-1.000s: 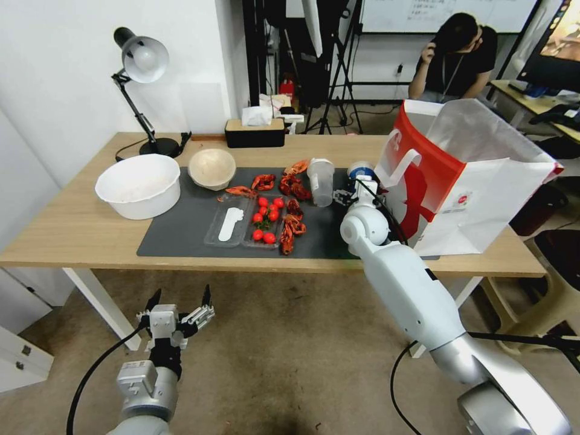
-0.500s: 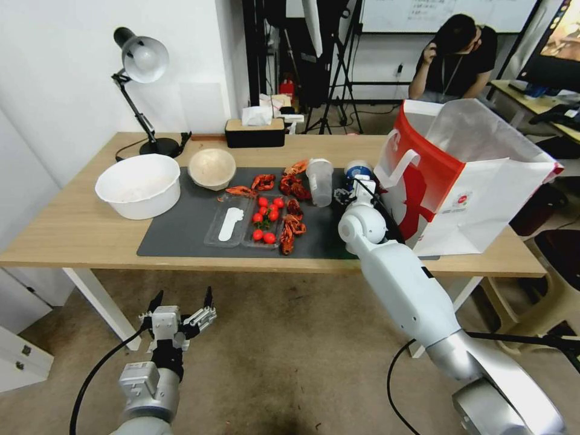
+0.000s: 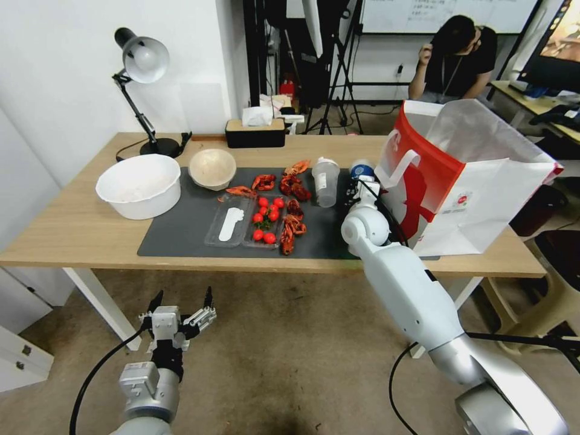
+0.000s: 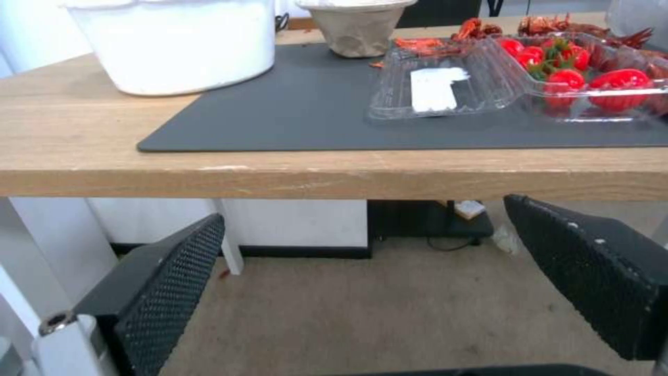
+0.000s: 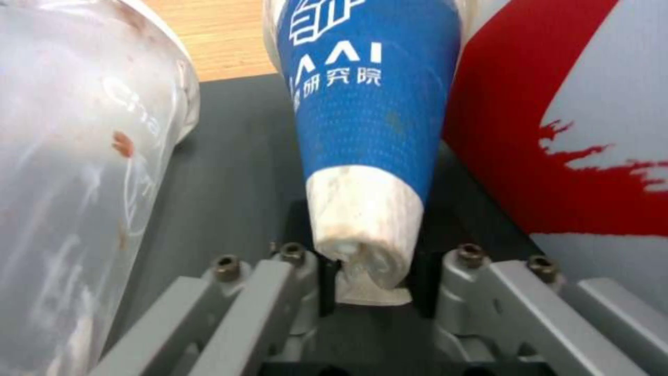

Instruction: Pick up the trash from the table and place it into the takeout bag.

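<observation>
The tall blue paper cup (image 5: 369, 104) lies on the dark grey mat (image 3: 187, 229) on the table (image 3: 72, 229), just beside the big red-and-white paper bag (image 3: 459, 181). The right gripper (image 5: 369, 271) jaws squeeze its crushed white base. It might slip out, or bump the clear plastic cup (image 3: 325, 181) over. The left gripper (image 3: 178, 314) hangs in front of the table, jaws spread.

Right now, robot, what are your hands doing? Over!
Right gripper shut on blue cup, crushing its base, on the mat beside the takeout bag. Left gripper open, parked in front of the table. Clear lidded cup close alongside.
</observation>
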`<state>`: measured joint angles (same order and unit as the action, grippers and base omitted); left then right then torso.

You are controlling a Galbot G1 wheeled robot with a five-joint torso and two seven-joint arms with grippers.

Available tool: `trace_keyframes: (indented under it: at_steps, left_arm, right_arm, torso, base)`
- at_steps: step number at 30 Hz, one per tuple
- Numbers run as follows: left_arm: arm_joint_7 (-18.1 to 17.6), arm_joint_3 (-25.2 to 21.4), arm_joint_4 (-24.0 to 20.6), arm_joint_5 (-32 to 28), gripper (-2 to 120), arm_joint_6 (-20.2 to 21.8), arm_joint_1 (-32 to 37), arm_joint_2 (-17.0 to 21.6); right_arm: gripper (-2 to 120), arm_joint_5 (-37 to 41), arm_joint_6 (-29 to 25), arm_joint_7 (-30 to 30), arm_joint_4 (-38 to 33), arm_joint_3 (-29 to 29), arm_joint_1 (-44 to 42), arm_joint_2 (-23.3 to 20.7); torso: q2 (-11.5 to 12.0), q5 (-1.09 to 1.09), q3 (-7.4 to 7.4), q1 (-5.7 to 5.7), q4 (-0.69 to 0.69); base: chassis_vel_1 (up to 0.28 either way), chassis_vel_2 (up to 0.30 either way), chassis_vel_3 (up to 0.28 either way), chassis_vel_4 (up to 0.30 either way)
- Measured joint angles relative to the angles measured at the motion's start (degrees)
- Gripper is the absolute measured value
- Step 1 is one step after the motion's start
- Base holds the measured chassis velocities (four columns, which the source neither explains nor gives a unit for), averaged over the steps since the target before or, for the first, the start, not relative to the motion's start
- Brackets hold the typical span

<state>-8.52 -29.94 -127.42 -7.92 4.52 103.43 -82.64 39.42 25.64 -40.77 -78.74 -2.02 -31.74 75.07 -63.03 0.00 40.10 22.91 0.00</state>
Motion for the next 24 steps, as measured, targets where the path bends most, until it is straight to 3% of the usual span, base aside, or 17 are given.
trace_keyframes:
  at_steps: [3,12,24]
  left_arm:
    - [0.00,0.06,0.00,0.06,100,-0.07,0.06,0.00]
    - [0.02,0.37,-0.01,0.87,100,-0.12,0.01,-0.05]
    - [0.03,0.35,0.05,1.07,100,-0.43,0.24,-0.26]
  right_arm:
    - [8,-0.80,-0.06,-0.08,-2.09,0.03,-0.91,-1.04]
    - [6,-11.12,-5.28,5.69,-7.87,0.37,-1.73,-4.51]
    - [6,-11.23,-9.20,15.47,-9.47,0.38,-1.53,-6.21]
  torso:
    - [0.00,0.02,0.02,0.00,-0.02]
    - [0.00,-0.01,0.01,0.00,-0.01]
    - [0.00,0.01,0.00,0.01,0.00]
  base:
    - [0.000,0.000,0.000,0.000]
    - [0.000,0.000,0.000,0.000]
    - [0.000,0.000,0.000,0.000]
